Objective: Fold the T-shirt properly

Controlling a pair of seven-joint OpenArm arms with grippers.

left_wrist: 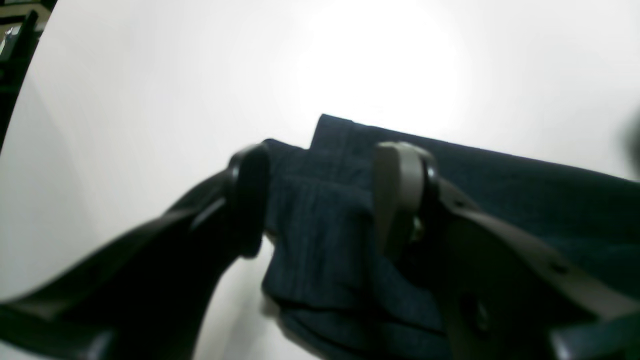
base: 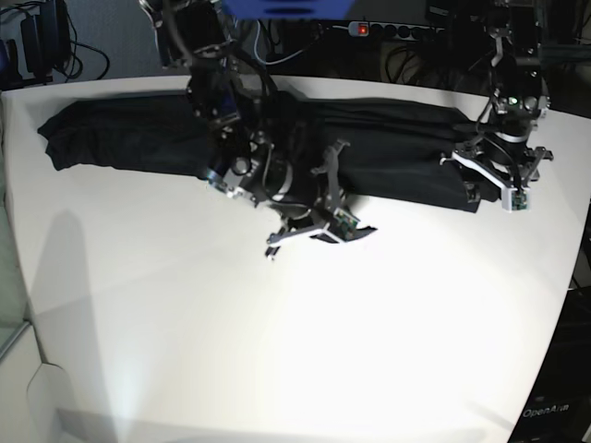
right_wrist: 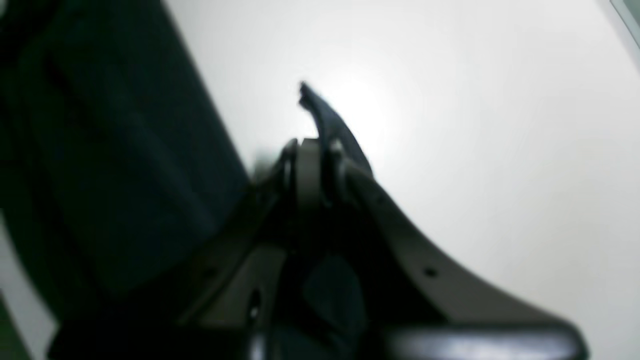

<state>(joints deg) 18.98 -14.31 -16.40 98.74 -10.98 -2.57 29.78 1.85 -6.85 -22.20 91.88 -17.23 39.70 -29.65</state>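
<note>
The black T-shirt (base: 129, 138) lies stretched in a long band across the far side of the white table (base: 277, 351). My left gripper (base: 491, 189) is at the band's right end. In the left wrist view this gripper (left_wrist: 322, 200) is open, with its two fingers either side of a folded edge of the fabric (left_wrist: 500, 175). My right gripper (base: 312, 233) is at the front edge of the shirt's middle. In the right wrist view it (right_wrist: 312, 150) is shut on a thin flap of the fabric (right_wrist: 325, 117), and the shirt's body (right_wrist: 125, 150) is to its left.
Dark equipment, cables and a power strip with a red light (base: 360, 29) stand behind the table's far edge. The table's right edge runs close to my left arm (base: 517, 92). White tabletop fills the near half of the base view.
</note>
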